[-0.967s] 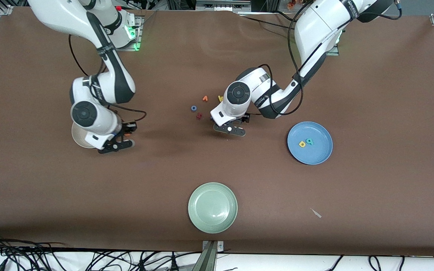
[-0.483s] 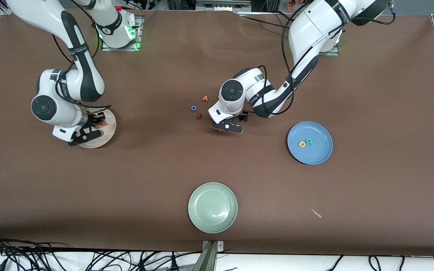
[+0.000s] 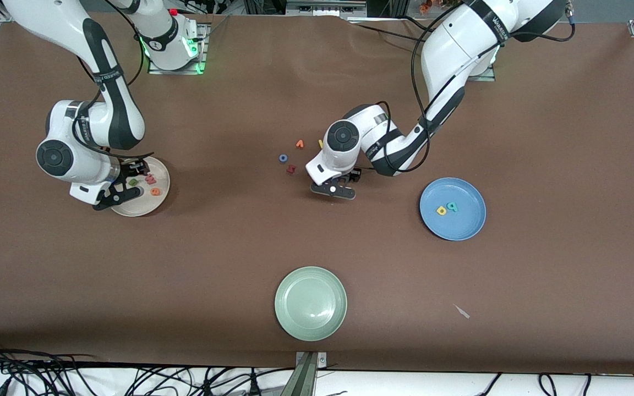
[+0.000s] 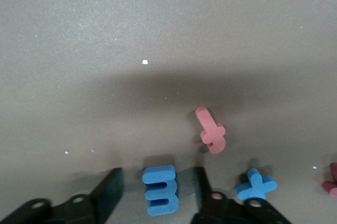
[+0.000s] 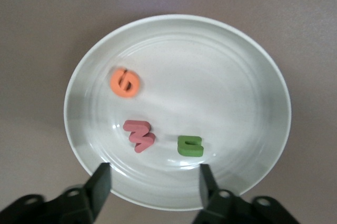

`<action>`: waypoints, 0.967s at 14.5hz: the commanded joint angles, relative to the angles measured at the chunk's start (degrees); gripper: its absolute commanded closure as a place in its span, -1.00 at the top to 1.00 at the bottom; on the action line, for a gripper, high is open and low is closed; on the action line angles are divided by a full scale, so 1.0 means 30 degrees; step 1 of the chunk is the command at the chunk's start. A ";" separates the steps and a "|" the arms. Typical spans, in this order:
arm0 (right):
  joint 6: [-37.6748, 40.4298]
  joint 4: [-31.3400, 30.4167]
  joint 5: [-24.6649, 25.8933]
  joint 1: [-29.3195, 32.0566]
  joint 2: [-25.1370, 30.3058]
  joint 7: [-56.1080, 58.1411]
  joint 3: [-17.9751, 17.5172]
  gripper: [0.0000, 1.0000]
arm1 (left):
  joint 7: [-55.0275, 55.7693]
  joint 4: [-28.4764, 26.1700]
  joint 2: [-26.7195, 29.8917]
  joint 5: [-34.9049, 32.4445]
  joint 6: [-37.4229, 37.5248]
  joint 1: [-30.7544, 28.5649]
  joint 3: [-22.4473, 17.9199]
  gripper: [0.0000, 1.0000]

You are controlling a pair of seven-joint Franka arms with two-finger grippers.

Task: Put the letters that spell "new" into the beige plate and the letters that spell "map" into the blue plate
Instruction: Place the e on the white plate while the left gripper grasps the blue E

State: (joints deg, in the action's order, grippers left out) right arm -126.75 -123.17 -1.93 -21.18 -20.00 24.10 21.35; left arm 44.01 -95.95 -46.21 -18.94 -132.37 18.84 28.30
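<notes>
The left gripper point(image 4: 155, 203), fingers spread, straddles the blue "m" point(image 4: 159, 189) on the table without touching it. The right gripper point(image 5: 152, 182), spread and empty, hangs over the beige plate point(image 5: 253, 82) holding the orange "e" point(image 5: 125, 82), pinkish-red "w" point(image 5: 139, 134) and green "n" point(image 5: 190, 145). The yellow "a" point(image 3: 441, 210) and teal "p" point(image 3: 452, 207) lie in the blue plate point(image 3: 468, 228). No legible writing.

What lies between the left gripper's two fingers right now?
In the left wrist view, a blue foam "m" lies on the brown table between the left gripper's fingers.
</notes>
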 commanded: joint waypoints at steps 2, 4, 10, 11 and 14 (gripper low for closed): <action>0.1110 0.0710 -0.0206 -0.0058 0.0222 0.0111 -0.0116 1.00 | 0.0534 -0.0125 0.0109 -0.0631 0.0322 0.0135 -0.0087 -0.76; 0.3418 0.2521 -0.0235 -0.0146 0.0193 0.0053 -0.0145 1.00 | 0.0534 -0.0038 0.0284 -0.0631 0.0907 0.0077 0.0000 -0.89; 0.9986 0.8006 -0.0206 -0.1054 -0.0364 -0.2550 -0.0175 1.00 | 0.0182 0.0724 0.2741 -0.0602 0.6060 -0.0157 0.0118 -0.90; 1.0631 0.8503 -0.0206 -0.1171 -0.0335 -0.2903 -0.0175 1.00 | 0.0153 0.0725 0.3036 -0.0602 0.6705 -0.0390 0.0089 -0.89; 1.3411 1.0638 -0.0176 -0.1347 -0.0335 -0.4250 -0.0175 1.00 | -0.2061 0.0725 0.3739 -0.0602 0.7765 -0.1880 0.0089 -0.88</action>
State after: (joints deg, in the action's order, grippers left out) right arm -92.28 -96.75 -1.99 -25.20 -20.00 14.05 20.74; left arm 42.80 -92.88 -37.04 -19.09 -110.86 16.60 28.35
